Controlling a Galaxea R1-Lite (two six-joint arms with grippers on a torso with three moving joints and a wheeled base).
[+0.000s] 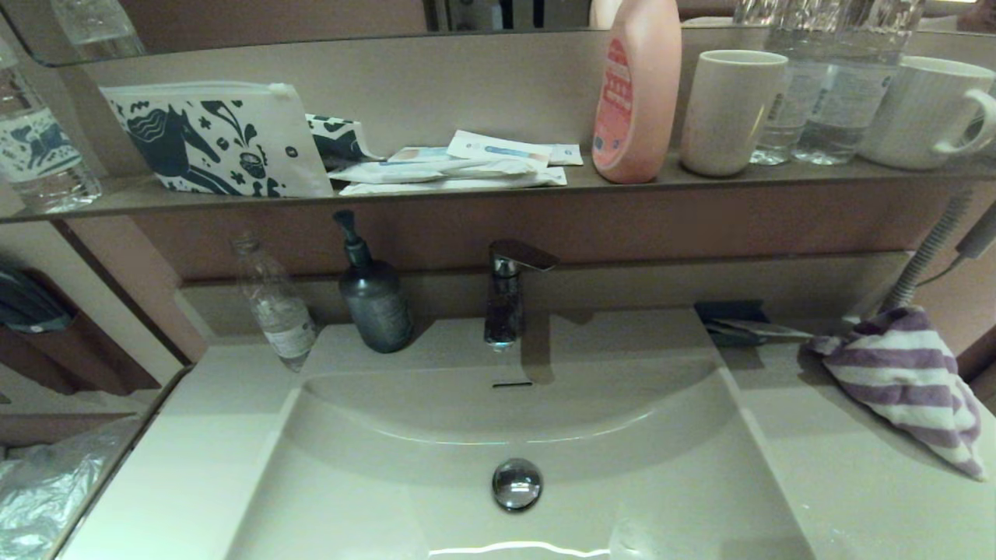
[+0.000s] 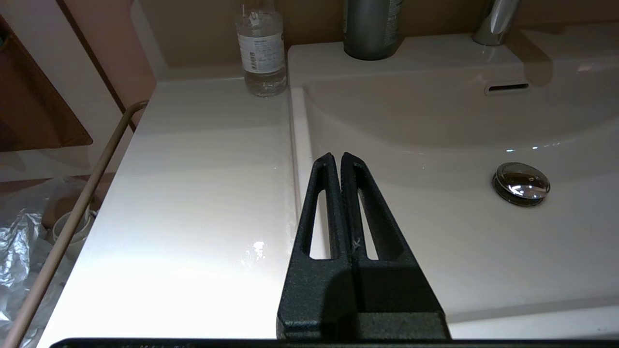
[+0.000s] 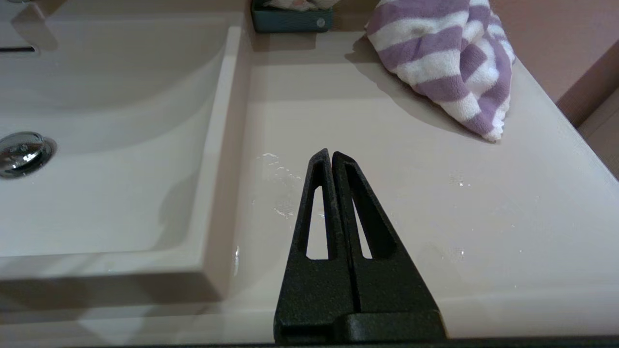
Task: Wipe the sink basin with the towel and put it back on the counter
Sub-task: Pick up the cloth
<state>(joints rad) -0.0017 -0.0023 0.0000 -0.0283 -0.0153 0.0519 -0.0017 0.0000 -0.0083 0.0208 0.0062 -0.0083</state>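
Left gripper: the black left gripper (image 2: 337, 157) is seen over the near left edge of the basin, its two slotted fingers (image 2: 325, 203) pressed together with nothing held between them.
Right gripper: the black right gripper (image 3: 329, 154) is held above the counter right of the basin, fingers (image 3: 355, 208) closed against each other and empty; water droplets (image 3: 278, 186) are spread on the surface just beside it.
Counter: the smooth off-white vanity counter (image 1: 840, 474) is joined in one piece with the basin.
Sink basin: the wide, shallow off-white sink basin (image 1: 373, 482) is shown with a round chrome drain plug (image 1: 517, 484) and a slot overflow (image 1: 512, 383) in its curved back wall.
Towel: the purple-and-white striped terry towel (image 1: 903, 381) is bunched on the counter at the far right, well apart from both grippers.
Back edge: a chrome tap (image 1: 507, 292), a dark pump bottle (image 1: 373, 295) and a clear plastic bottle (image 1: 274, 305) are lined up behind the basin.
Shelf: a white pouch with dark blue horse print (image 1: 214, 140), a pink bottle (image 1: 636, 89) and a cream cup (image 1: 727, 113) are kept on the brown-grey shelf (image 1: 467, 193) above.
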